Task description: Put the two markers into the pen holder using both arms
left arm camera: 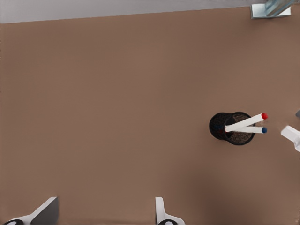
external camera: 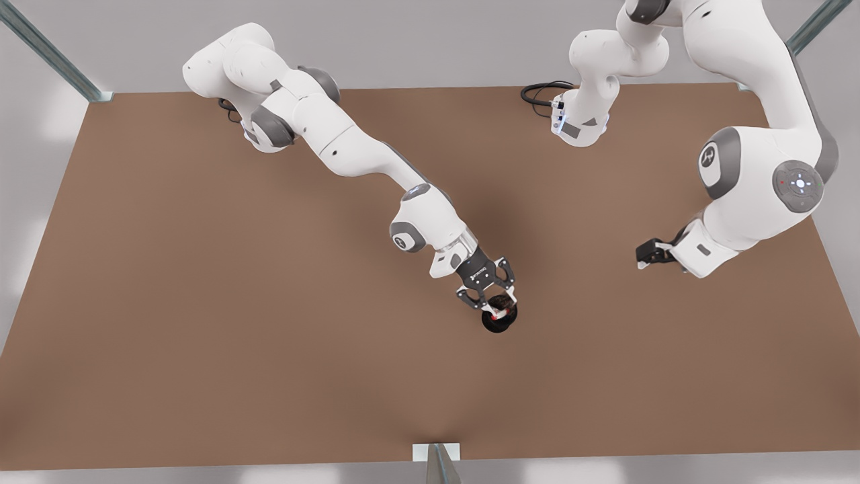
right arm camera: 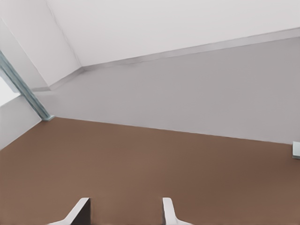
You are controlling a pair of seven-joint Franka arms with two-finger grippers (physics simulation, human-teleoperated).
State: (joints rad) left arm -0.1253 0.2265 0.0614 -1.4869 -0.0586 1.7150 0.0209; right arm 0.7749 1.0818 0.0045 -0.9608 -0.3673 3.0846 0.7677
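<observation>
The black pen holder (left arm camera: 217, 126) stands upright on the brown table. Both markers lean inside it side by side, the red-capped marker (left arm camera: 246, 122) and the blue-capped marker (left arm camera: 248, 130), with their caps sticking out past the rim. In the front view the pen holder (external camera: 500, 325) sits near the table's middle, with a red tip (external camera: 496, 314) showing in it. My right gripper (external camera: 490, 299) hovers at the holder. It is open (left arm camera: 105, 218) and holds nothing. My left gripper (external camera: 643, 255) waits toward the front view's right, turned sideways, open (right arm camera: 124, 215) and empty.
The brown table (external camera: 201, 336) is bordered by grey walls. A metal post bracket (external camera: 437, 454) stands at the table's near edge, and it also appears in the left wrist view (left arm camera: 269, 9). Black cables (external camera: 541, 91) lie by the left arm's base.
</observation>
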